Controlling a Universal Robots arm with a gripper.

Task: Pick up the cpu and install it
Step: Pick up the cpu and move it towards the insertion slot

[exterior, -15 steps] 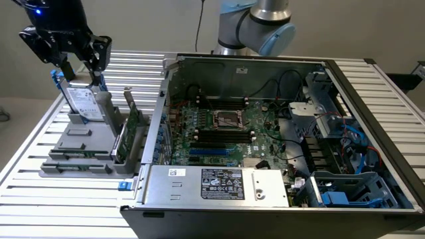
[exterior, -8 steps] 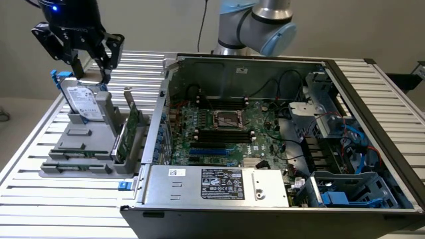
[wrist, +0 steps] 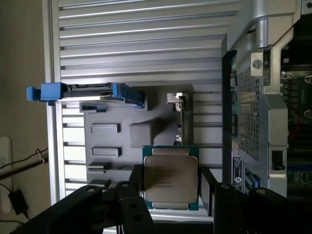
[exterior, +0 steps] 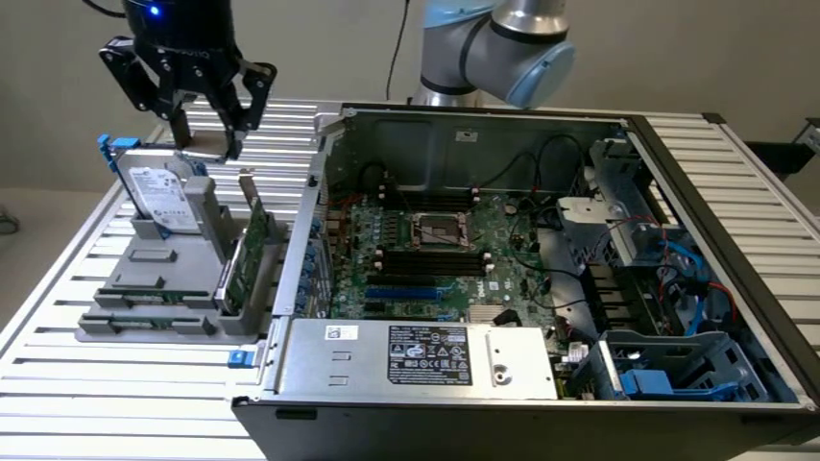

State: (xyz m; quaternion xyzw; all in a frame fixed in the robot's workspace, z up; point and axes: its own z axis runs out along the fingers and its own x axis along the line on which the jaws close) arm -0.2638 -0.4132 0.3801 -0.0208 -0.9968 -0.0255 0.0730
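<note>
The cpu point(wrist: 169, 176) is a flat square chip with a shiny silver top and a pale teal rim. It sits between the black fingers point(wrist: 132, 195) of my gripper point(wrist: 171, 197), which is shut on its edges and holds it above the grey parts holder point(wrist: 146, 131). In the exterior view my gripper point(exterior: 207, 139) hangs above the far end of that holder point(exterior: 167, 279), at the exterior view's left, well away from the open computer case point(exterior: 513, 250). The dark square socket point(exterior: 440, 230) with its metal frame lies in the middle of the motherboard.
A silver hard drive point(exterior: 160, 197) with blue handles point(wrist: 51, 91) stands upright in the holder, just below my gripper. Upright cards point(exterior: 253, 245) stand beside the case wall. Cables, a power supply point(exterior: 423, 351) and drive bays point(exterior: 666, 279) crowd the case. The table is slatted metal.
</note>
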